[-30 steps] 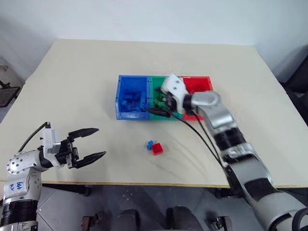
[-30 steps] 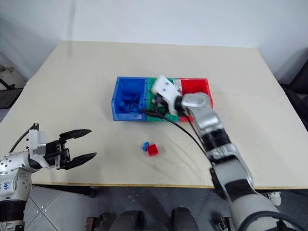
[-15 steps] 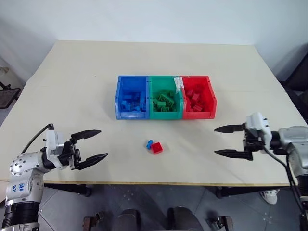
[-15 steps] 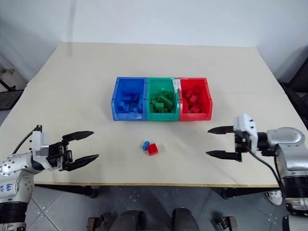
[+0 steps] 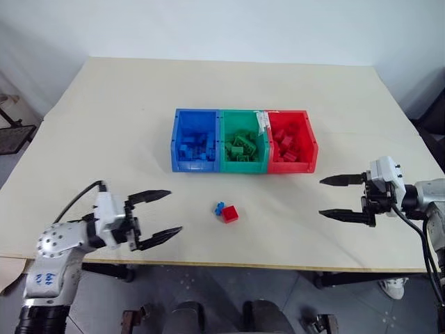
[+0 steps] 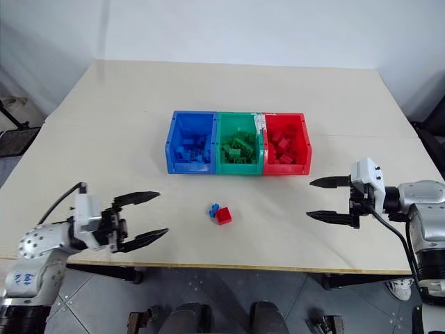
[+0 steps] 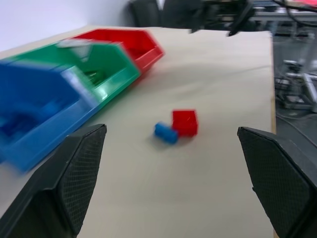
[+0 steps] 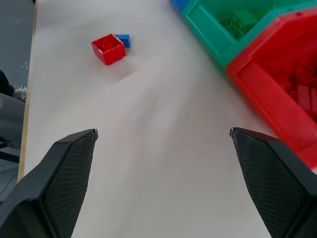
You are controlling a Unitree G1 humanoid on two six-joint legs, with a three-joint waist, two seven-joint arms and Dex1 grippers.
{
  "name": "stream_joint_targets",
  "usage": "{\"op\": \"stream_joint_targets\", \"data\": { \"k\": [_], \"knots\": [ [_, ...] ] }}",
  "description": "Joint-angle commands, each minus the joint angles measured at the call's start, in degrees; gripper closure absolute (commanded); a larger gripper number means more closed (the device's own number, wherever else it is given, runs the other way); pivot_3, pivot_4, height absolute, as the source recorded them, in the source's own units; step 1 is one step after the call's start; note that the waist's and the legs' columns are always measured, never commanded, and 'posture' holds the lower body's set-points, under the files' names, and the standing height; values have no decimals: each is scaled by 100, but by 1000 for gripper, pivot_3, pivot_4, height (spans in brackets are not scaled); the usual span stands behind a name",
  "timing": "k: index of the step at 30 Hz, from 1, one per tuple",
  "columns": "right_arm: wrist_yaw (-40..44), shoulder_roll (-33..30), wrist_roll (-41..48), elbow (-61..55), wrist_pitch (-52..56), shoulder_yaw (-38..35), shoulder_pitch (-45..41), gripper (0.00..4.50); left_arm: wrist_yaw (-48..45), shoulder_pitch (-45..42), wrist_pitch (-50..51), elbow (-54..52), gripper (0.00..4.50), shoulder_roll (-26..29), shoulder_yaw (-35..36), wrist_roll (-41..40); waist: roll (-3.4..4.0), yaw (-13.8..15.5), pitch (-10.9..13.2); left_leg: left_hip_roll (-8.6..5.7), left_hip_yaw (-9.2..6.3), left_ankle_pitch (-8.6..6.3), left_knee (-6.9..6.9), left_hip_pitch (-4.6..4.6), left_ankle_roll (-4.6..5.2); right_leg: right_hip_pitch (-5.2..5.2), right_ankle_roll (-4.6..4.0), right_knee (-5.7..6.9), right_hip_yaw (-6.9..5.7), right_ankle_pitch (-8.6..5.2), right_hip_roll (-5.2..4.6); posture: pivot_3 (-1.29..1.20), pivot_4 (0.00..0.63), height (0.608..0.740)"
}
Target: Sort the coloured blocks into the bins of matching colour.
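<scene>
Withdrawn from the bins (image 5: 244,167), the right gripper (image 5: 336,197) hangs wide, empty; left gripper (image 5: 161,213) wide near red block (image 5: 229,214).

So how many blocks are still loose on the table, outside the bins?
2: a red block and a small blue block touching it, in front of the green bin. Another could hide behind them.
</scene>
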Motion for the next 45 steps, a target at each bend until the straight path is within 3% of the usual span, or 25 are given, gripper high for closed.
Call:
{"op": "stream_joint_targets", "data": {
  "k": [1, 5, 9, 15, 19, 23, 25, 34, 45],
  "knots": [
    [48, 23, 6, -88, -7, 9, -106, 24, 587, -239, 497, -416, 0, -11, -462, 446, 0, 1, 0, 0, 0, 0, 0, -2, 0, 1, 0, 4, 0, 0, 1, 0, 150, 740],
    [11, 37, -10, -94, -10, 31, -191, 24, 710, -447, 723, -331, 0, 13, -772, 666, 1, 2, 0, -1, 2, 0, 2, -2, 0, 0, 2, 10, 0, 1, 4, 0, 150, 740],
    [-118, -2, 67, -367, 86, -75, -73, 24, 748, -1262, 514, 608, 0, -60, -1332, 1377, 2, 49, 2, 0, 2, 4, 16, -3, -1, 4, 2, 15, -3, 1, 8, 0, 150, 740],
    [-345, -51, 182, -815, 234, -333, 299, 24, 607, -1818, 204, 1391, 0, -193, -1662, 1723, 1, 140, 2, -4, 9, 2, 14, -3, 4, -7, 5, 30, -4, 3, 8, 0, 150, 740],
    [-433, -45, 242, -1062, 281, -449, 563, 24, 208, -1889, 122, 1182, 0, -192, -1467, 1259, 1, 158, 2, -5, 9, 2, 22, -6, 4, -6, 7, 32, -5, 3, 8, 0, 150, 740],
    [-507, 47, 260, -1072, 261, -426, 587, 24, -694, -1246, 267, 766, 0, 649, -865, 628, 0, 82, 3, 1, 14, 2, 17, -3, 2, -8, 7, 28, -5, 3, 9, 0, 150, 740],
    [-539, 95, 233, -1028, 236, -388, 539, 24, -798, -1121, 244, 784, 0, 804, -756, 548, 9, 38, 6, 4, 16, 5, 11, 4, -4, -6, 7, 26, -6, 3, 12, 0, 150, 740],
    [-629, 263, 174, -937, 249, -249, 270, 24, -136, -2029, 18, 1606, 0, -115, -1583, 1481, 10, 185, 7, -13, -2, -4, 25, -6, 13, -4, 7, 35, 4, 3, 3, 0, 150, 740],
    [-852, 221, 256, -1247, 281, -426, 643, 24, 145, -2782, -376, 2712, 0, -839, -2351, 2365, 6, 157, 6, -12, 21, -4, 41, -6, 14, -7, 22, 45, -9, 10, 11, 0, 150, 740]
  ]
}}
